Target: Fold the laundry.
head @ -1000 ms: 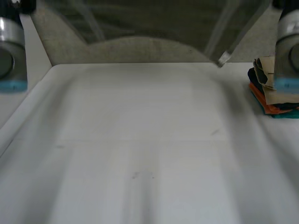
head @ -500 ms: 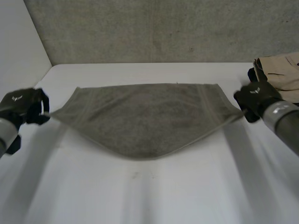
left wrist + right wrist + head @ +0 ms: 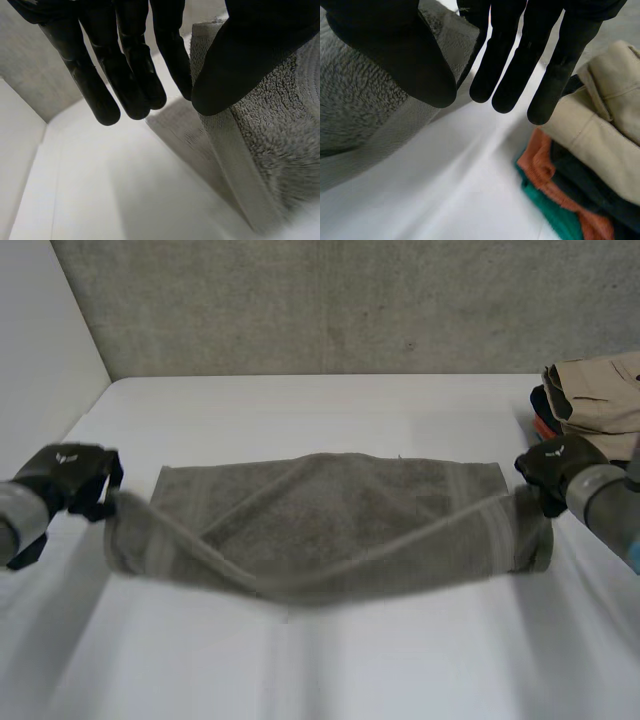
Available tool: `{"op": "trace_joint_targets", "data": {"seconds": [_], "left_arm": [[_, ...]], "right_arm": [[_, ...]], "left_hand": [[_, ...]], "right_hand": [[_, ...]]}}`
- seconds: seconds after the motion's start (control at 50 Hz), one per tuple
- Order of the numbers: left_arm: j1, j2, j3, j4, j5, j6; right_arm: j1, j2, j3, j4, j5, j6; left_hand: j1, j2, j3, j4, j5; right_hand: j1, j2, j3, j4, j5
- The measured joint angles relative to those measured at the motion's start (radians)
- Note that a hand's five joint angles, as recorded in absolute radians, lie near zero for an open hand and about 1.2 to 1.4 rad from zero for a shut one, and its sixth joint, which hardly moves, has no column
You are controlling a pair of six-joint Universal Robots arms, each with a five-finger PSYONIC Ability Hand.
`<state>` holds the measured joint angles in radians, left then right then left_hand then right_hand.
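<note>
Towel (image 3: 330, 520): dropping since 0.5 s ago, far edge now lying on table (image 3: 300, 660), mid-frame. L hand (image 3: 70, 475), frame left, & R hand (image 3: 555, 468), frame right, each pinching a corner, thumb vs straight fingers. First fold prob. starting.

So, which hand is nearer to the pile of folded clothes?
Right. The right hand pinches the towel beside the pile; the left hand pinches the towel at its opposite end, far away.
</note>
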<state>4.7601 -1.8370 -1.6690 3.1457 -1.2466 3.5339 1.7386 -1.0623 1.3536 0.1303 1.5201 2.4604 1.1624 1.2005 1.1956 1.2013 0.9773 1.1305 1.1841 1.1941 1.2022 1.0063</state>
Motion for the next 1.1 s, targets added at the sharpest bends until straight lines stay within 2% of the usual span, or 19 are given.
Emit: {"op": "trace_joint_targets", "data": {"seconds": [0.08, 0.24, 0.42, 0.56, 0.58, 0.62, 0.64, 0.66, 0.68, 0.7, 0.72, 0.74, 0.76, 0.8, 0.92, 0.98, 1.0, 1.1], "left_arm": [[-0.043, -0.129, 0.149, 0.029, -0.072, -0.052], [-0.104, -0.366, 0.436, 0.028, -0.2, -0.067], [-0.144, -0.57, 0.688, 0.034, -0.273, -0.085], [-0.172, -0.673, 0.816, 0.045, -0.338, -0.088], [-0.175, -0.682, 0.826, 0.046, -0.345, -0.089], [-0.181, -0.698, 0.844, 0.05, -0.358, -0.091], [-0.183, -0.7, 0.847, 0.051, -0.361, -0.091], [-0.188, -0.705, 0.849, 0.052, -0.365, -0.093], [-0.192, -0.707, 0.849, 0.052, -0.366, -0.093], [-0.194, -0.708, 0.849, 0.053, -0.367, -0.094], [-0.201, -0.705, 0.843, 0.053, -0.368, -0.095], [-0.205, -0.702, 0.838, 0.052, -0.367, -0.096], [-0.211, -0.692, 0.825, 0.052, -0.367, -0.098], [-0.218, -0.664, 0.794, 0.053, -0.366, -0.102], [-0.228, -0.52, 0.638, 0.062, -0.347, -0.121], [-0.229, -0.456, 0.563, 0.069, -0.331, -0.133], [-0.229, -0.432, 0.533, 0.072, -0.324, -0.137], [-0.226, -0.351, 0.428, 0.095, -0.293, -0.15]], "right_arm": [[0.017, 0.093, -0.105, -0.077, 0.033, 0.025], [0.05, 0.262, -0.304, -0.203, 0.103, 0.031], [0.061, 0.457, -0.511, -0.22, 0.124, 0.028], [0.064, 0.548, -0.618, -0.223, 0.134, 0.026], [0.064, 0.556, -0.628, -0.225, 0.135, 0.027], [0.064, 0.568, -0.642, -0.231, 0.138, 0.028], [0.064, 0.569, -0.643, -0.231, 0.138, 0.028], [0.065, 0.569, -0.644, -0.234, 0.139, 0.029], [0.065, 0.568, -0.642, -0.236, 0.139, 0.03], [0.065, 0.566, -0.641, -0.237, 0.139, 0.03], [0.066, 0.554, -0.626, -0.238, 0.139, 0.034], [0.066, 0.546, -0.619, -0.239, 0.138, 0.035], [0.068, 0.522, -0.595, -0.239, 0.137, 0.04], [0.069, 0.474, -0.546, -0.24, 0.134, 0.05], [0.069, 0.276, -0.342, -0.235, 0.13, 0.085], [0.068, 0.24, -0.299, -0.232, 0.129, 0.09], [0.067, 0.168, -0.206, -0.225, 0.127, 0.099], [0.065, 0.094, -0.078, -0.218, 0.107, 0.107]], "left_hand": [[0.0, 0.0, 0.0, 0.0, 0.0], [0.0, 0.0, 0.0, 0.0, 0.0], [0.0, 0.0, 0.0, 0.0, 0.0], [0.0, 0.0, 0.0, 0.0, 0.0], [0.0, 0.0, 0.0, 0.0, 0.0], [0.0, -0.002, -0.001, -0.002, 0.0], [0.0, -0.002, -0.001, -0.002, 0.0], [-0.289, -0.276, -0.252, -0.255, -0.248], [-0.289, -0.276, -0.252, -0.255, -0.248], [-0.49, -0.448, -0.421, -0.428, -0.418], [-0.784, -0.704, -0.692, -0.686, -0.673], [-0.784, -0.704, -0.692, -0.686, -0.673], [-0.95, -0.901, -0.888, -0.894, -0.853], [-0.976, -0.987, -0.977, -0.993, -0.926], [-0.976, -0.991, -0.98, -0.997, -0.926], [-0.976, -0.991, -0.98, -0.997, -0.926], [-0.976, -0.991, -0.98, -0.997, -0.926], [-0.976, -0.991, -0.98, -0.997, -0.926]], "right_hand": [[0.0, 0.0, 0.0, 0.0, 0.0], [0.0, 0.0, 0.0, 0.002, 0.0], [0.0, 0.0, 0.0, 0.012, 0.0], [0.0, 0.0, 0.0, 0.015, 0.0], [-0.025, -0.031, -0.032, -0.005, -0.019], [-0.417, -0.445, -0.416, -0.362, -0.422], [-0.5, -0.528, -0.496, -0.438, -0.505], [-0.678, -0.708, -0.69, -0.632, -0.71], [-0.827, -0.868, -0.842, -0.8, -0.851], [-0.862, -0.9, -0.889, -0.859, -0.892], [-0.904, -0.964, -0.964, -0.955, -0.952], [-0.904, -0.969, -0.975, -0.971, -0.959], [-0.904, -0.97, -0.979, -0.982, -0.959], [-0.904, -0.97, -0.979, -0.983, -0.959], [-0.904, -0.97, -0.979, -0.983, -0.959], [-0.904, -0.97, -0.979, -0.983, -0.959], [-0.904, -0.97, -0.979, -0.983, -0.959], [-0.871, -0.914, -0.925, -0.933, -0.905]]}}
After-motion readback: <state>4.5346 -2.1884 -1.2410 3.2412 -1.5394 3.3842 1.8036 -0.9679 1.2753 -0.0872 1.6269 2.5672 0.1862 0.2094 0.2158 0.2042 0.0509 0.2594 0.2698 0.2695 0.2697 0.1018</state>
